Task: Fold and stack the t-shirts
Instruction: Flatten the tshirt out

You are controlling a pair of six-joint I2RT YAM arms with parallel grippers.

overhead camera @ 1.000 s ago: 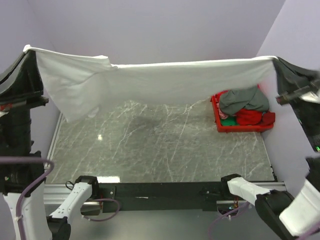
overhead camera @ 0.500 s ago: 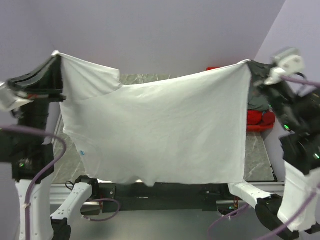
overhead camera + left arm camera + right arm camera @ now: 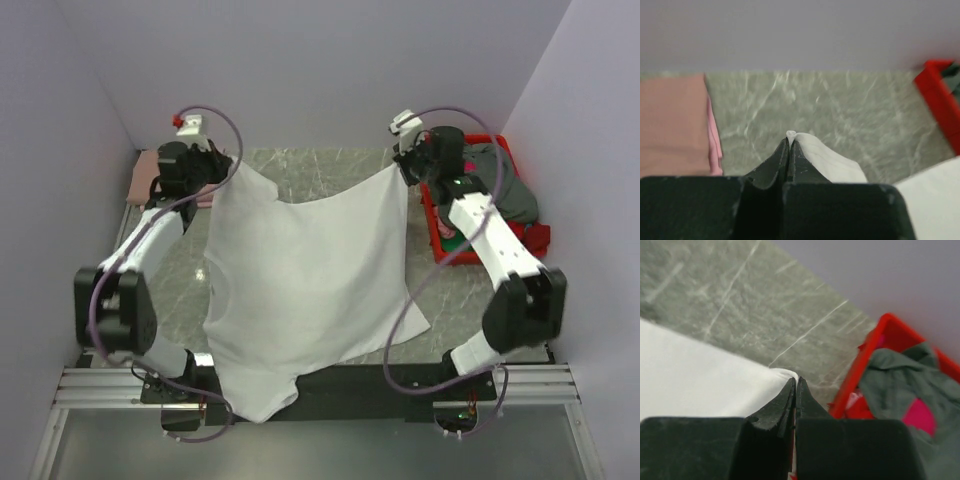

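Black left claw (image 3: 790, 144) and black right claw (image 3: 796, 384), both squeezed tight on far corners of soft white cloth t-shirt (image 3: 310, 280). Spread between them, draped over grey marble table (image 3: 320, 170). Folded pink t-shirt (image 3: 672, 125) near left claw.

- spread t-shirt (image 3: 300, 290): centre of table (image 3: 330, 175), near hem over the front edge; far corners pinched in left gripper (image 3: 790, 143) and right gripper (image 3: 795, 383).
- folded t-shirt (image 3: 145, 176): far-left corner, left of the left gripper.
- bin (image 3: 441, 248): far right, heaped t-shirts (image 3: 505, 187) inside.
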